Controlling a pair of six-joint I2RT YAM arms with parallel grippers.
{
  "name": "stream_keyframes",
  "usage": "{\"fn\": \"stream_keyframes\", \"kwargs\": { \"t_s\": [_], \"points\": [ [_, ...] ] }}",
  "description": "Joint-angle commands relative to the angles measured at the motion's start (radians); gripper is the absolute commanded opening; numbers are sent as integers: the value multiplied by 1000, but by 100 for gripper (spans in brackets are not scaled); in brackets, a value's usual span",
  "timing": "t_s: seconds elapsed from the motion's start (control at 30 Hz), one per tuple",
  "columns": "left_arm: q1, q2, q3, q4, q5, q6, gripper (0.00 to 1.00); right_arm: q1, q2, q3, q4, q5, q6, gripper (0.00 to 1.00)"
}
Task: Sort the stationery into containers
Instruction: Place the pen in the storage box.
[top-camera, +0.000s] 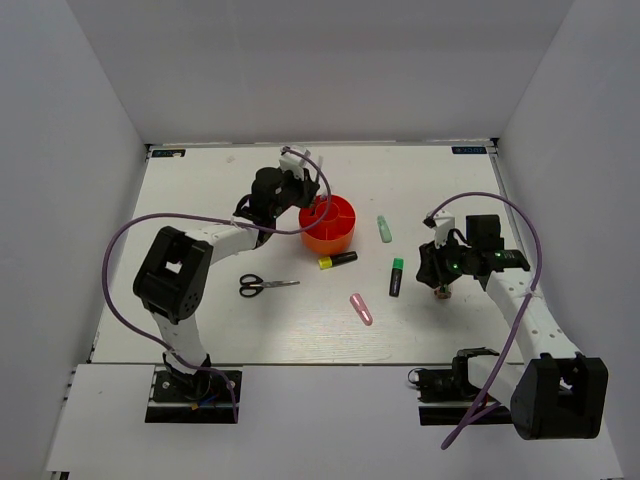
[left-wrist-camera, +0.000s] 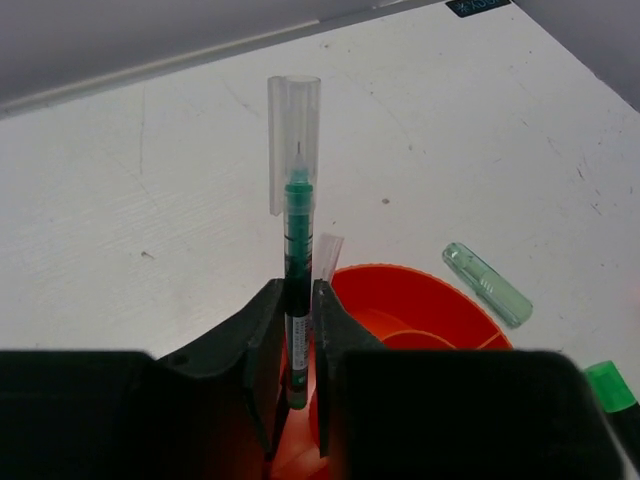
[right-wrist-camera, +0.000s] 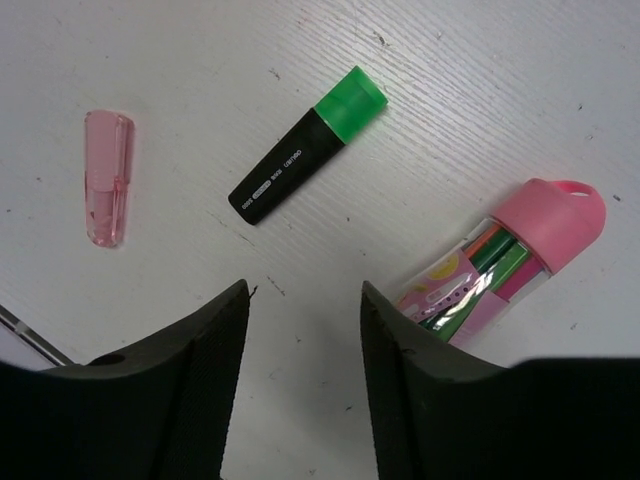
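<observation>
So, right gripper (right-wrist-camera: 300, 330): near and well right of the organizer (top-camera: 327, 224), tipped down over bare table (top-camera: 200, 200), jaws parted and holding nothing.
Pink-capped tube (right-wrist-camera: 500, 265): lying flat just beside one right fingertip, outside the jaws, coloured pens inside it.
Pink highlighter (top-camera: 361, 308): nearer than the organizer, slightly to its right, lying alone.
Scissors (top-camera: 265, 285): near-left of the organizer, closed, flat on the table.
Green-capped marker (top-camera: 396, 277): near-right of the organizer, between it and the right gripper.
Yellow-capped marker (top-camera: 337, 260): just beside the organizer's near rim, not inside it.
Organizer contents: orange dividers show; a pale clear tip (left-wrist-camera: 329, 252) stands at the rim, and what it is cannot be told.
Pale green highlighter (left-wrist-camera: 487, 284): just right of the organizer, on the table.
Left gripper (left-wrist-camera: 298, 330): at the organizer's left rim, clamped on the pen (left-wrist-camera: 297, 220), which stands upright, clear cap uppermost.
Open room: bare table stretches beyond the organizer to the far wall, and left of it to the side wall.
</observation>
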Motion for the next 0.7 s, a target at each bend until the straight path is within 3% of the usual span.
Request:
{"fn": "stream_keyframes", "kwargs": {
  "t_s": [0.0, 0.1, 0.17, 0.37, 0.4, 0.47, 0.5, 0.53, 0.63, 0.67],
  "points": [
    [-4, -20, -22, 32, -8, -8, 30, -3, 5, 17, 2, -10, -8, 54],
    [-4, -29, -25, 20, -5, -8, 41, -6, 3, 20, -2, -10, -9, 63],
    [-4, -35, -22, 11, -12, -7, 52, -5, 5, 21, -2, -11, -9, 65],
    [-6, -66, -31, 4, -32, -4, 58, -5, 5, 21, -5, -16, -5, 63],
    [-4, -96, -37, 3, -35, 6, 55, -3, 3, 21, -7, -16, -3, 61],
    [-6, -130, -66, -8, -45, 12, 44, -5, 11, 20, 2, -17, 3, 47],
    [-4, -148, -74, -25, -46, 21, 30, 0, 12, 17, 15, -11, 12, 42],
    [-6, -228, -86, -86, -54, 22, 22, 0, 21, 15, 33, -8, 15, 35],
    [-4, -395, -88, -323, -106, -10, 14, 15, 87, 49, 55, 9, 14, 36],
    [-3, -452, -59, -584, -139, -58, 19, 15, 110, 113, 61, 7, 9, 42]
  ]
}}
